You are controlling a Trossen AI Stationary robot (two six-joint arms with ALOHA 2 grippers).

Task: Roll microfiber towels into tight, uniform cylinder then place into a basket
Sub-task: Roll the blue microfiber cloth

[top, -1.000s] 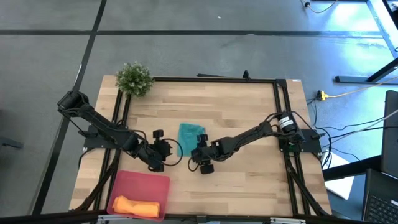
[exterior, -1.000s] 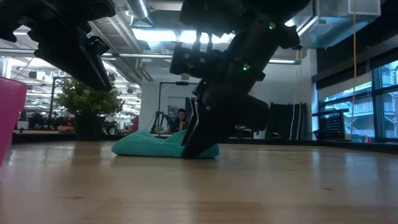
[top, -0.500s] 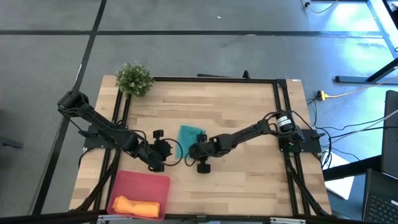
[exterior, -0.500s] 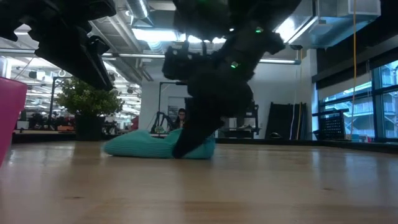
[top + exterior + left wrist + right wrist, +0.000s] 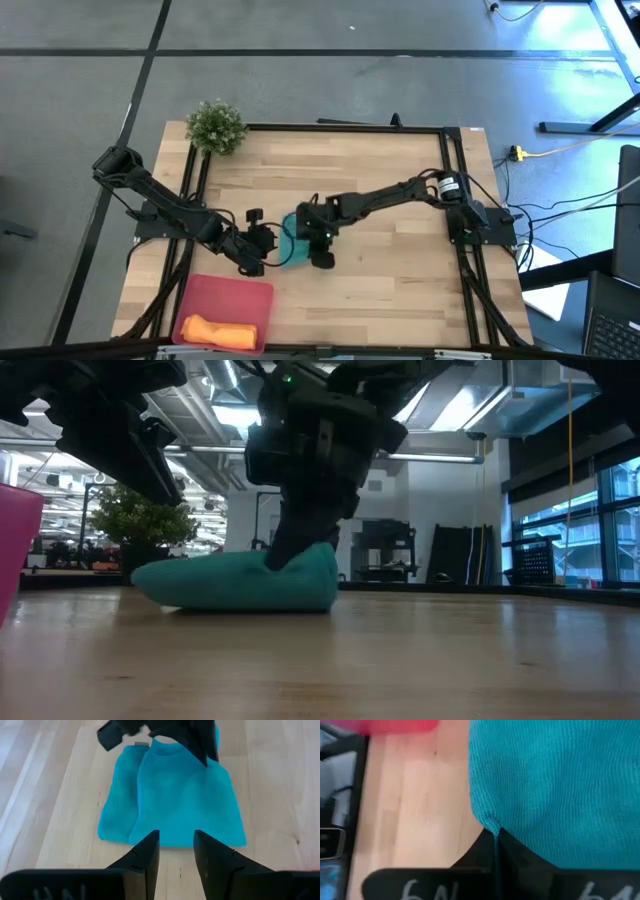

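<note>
The counter [image 5: 400,190] is pale wood planks inside a dark metal frame, standing on a smooth grey floor crossed by dark lines. A small green plant [image 5: 216,126] sits on its far left corner. Off the right side, cables and a yellow plug [image 5: 518,153] lie on the floor.

Near the middle of the counter lies the teal towel [image 5: 245,577], bunched into a low rounded mound. The right end effector [image 5: 305,228] is down on it, pinching a corner of the cloth between its fingers; the right wrist view shows the hem caught there. The left end effector [image 5: 175,851] sits just beside the towel's other edge, fingers parted with nothing between them.

The pink basket [image 5: 205,298] sits at the near left corner of the counter, with the orange towel [image 5: 217,330] lying rolled inside it.

Seen level across the counter, the room behind has bright ceiling strip lights, tall windows on the right, and dark equipment stands against a white wall.
</note>
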